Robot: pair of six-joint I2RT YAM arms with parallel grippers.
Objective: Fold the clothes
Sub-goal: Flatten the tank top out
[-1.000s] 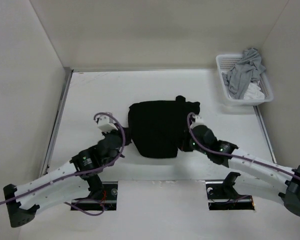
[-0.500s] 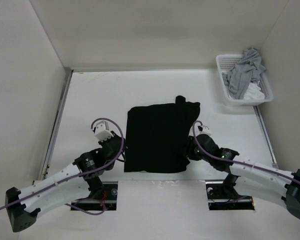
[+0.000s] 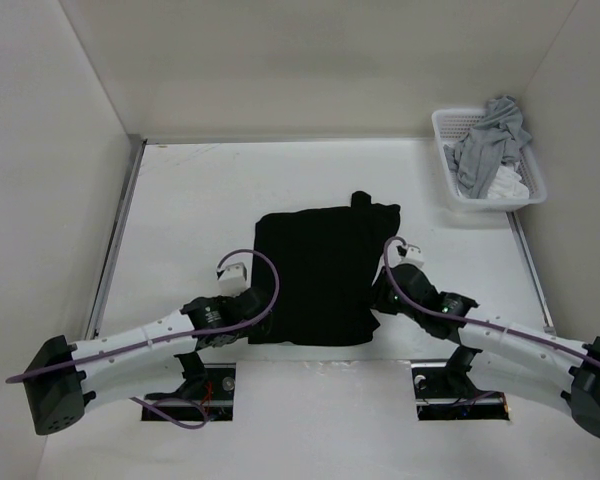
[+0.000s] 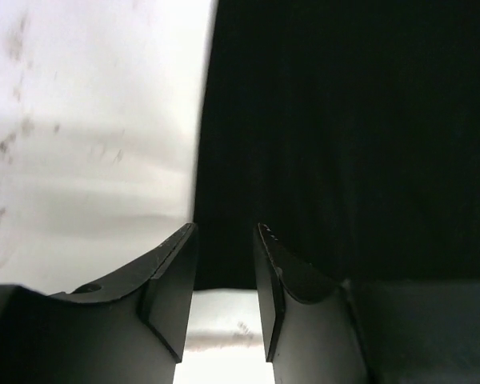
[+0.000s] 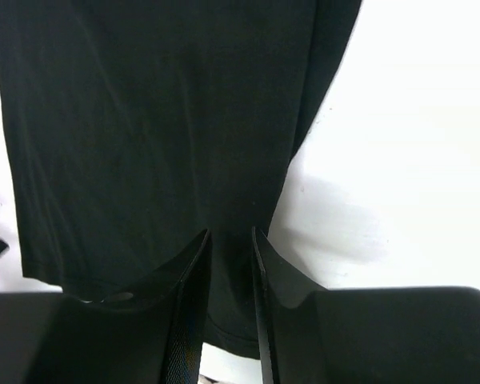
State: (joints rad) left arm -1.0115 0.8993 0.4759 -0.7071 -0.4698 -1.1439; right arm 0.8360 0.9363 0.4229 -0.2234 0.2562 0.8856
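The clothes point(image 3: 320, 275), one black short-sleeved garment, lie spread flat and roughly rectangular in the middle of the white table. My left gripper point(image 3: 259, 323) is at the near-left corner. In the left wrist view the left gripper point(image 4: 226, 232) stands open over the clothes' near-left corner, with the near edge showing between its fingers. My right gripper point(image 3: 380, 302) is at the near-right corner. In the right wrist view the right gripper point(image 5: 230, 234) has its jaws apart above the clothes point(image 5: 144, 120), and the fabric lies flat under the gap.
A white basket point(image 3: 443, 160) at the back right holds a grey garment point(image 3: 490, 140) and a white garment point(image 3: 508, 185). Pale walls close the table at the left, back and right. Both arm bases sit at the near edge.
The clothes were drawn toward the near edge and now lie flat. Both grippers have let go and opened. The left arm has moved down to the near-left corner.
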